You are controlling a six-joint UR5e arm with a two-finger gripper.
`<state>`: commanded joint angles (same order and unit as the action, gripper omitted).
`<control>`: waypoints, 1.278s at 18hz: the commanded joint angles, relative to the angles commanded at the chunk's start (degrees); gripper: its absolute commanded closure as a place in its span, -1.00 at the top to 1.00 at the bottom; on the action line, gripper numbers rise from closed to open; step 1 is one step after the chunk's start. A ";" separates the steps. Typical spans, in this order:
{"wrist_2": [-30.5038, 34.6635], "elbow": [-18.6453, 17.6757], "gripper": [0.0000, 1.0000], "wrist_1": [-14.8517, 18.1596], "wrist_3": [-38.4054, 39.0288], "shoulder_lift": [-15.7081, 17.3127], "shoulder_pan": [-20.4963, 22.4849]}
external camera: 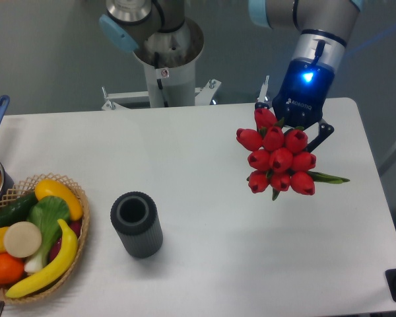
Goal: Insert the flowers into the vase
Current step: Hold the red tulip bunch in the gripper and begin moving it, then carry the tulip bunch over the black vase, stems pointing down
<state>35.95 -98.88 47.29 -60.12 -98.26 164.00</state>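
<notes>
White table (204, 264), "ROBOTIQ"-marked hand (296, 132) holding flowers (278, 160), vase (136, 224) apart.

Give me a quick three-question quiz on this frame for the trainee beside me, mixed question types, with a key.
1. True or false: the flowers already stand in the vase.
2. Multiple choice: where is the vase relative to the wicker basket? A) inside it B) just to its right in the picture, on the table C) behind it by the robot base
3. Fill in: the fruit lying along the basket's right edge in the picture is a yellow ____.

Key:
1. False: the bunch is at the gripper, far right of the vase, whose mouth is empty.
2. B
3. banana
</notes>
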 joint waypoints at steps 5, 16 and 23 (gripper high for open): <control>-0.09 -0.53 -0.33 -0.09 -0.09 0.00 -0.35; -0.61 0.44 -0.33 -0.17 -0.09 -1.23 -1.58; -2.19 0.53 -0.33 -2.55 -0.26 -1.85 -3.43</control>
<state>33.76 -98.35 44.74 -60.38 -100.11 160.58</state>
